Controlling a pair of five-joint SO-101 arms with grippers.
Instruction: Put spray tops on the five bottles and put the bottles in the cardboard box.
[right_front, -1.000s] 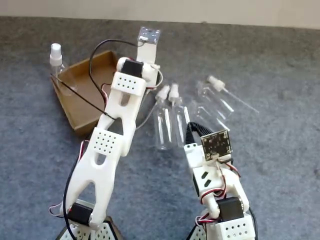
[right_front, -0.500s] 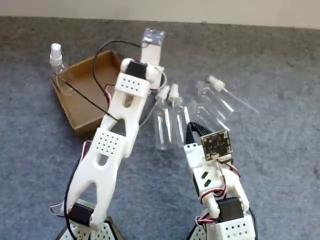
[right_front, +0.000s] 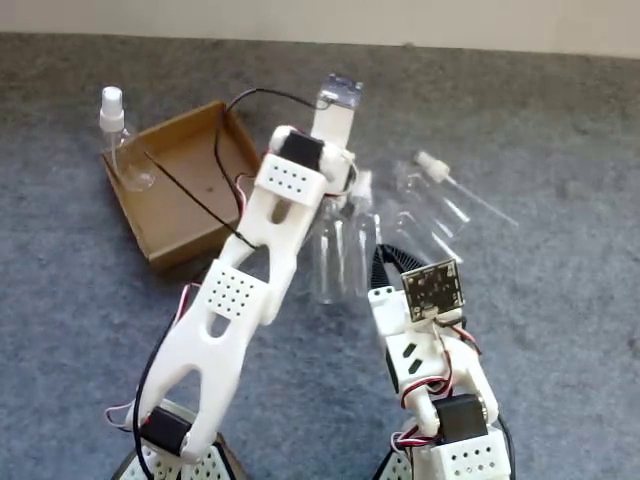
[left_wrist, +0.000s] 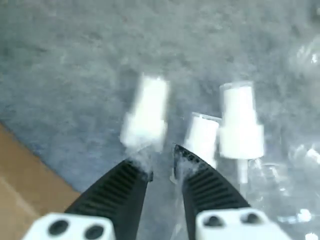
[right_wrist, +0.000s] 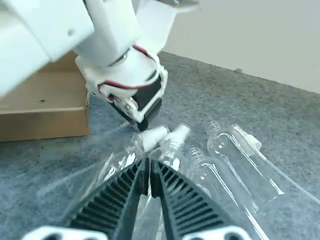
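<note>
Two clear bottles (right_front: 335, 262) with white spray tops (left_wrist: 241, 124) lie side by side on the grey carpet. My left gripper (left_wrist: 162, 162) hovers nearly shut just over their tops, one blurred top (left_wrist: 147, 114) just beyond its fingertips, nothing held. The same gripper (right_wrist: 144, 116) hangs above the bottle necks (right_wrist: 165, 142) in the right wrist view. My right gripper (right_wrist: 149, 172) is shut and empty, well above the carpet on the near side of these bottles. The cardboard box (right_front: 172, 215) sits at the left, with one capped bottle (right_front: 113, 112) upright at its far corner.
Uncapped clear bottles (right_front: 425, 212) lie to the right of the capped pair, with a loose spray top and its long tube (right_front: 440, 170) beside them. A corner of the box (left_wrist: 20, 195) lies close to the left gripper. Open carpet extends to the right.
My left arm has swung right, away from the box's edge, and now covers the tops of the two lying bottles. The right arm has not moved.
</note>
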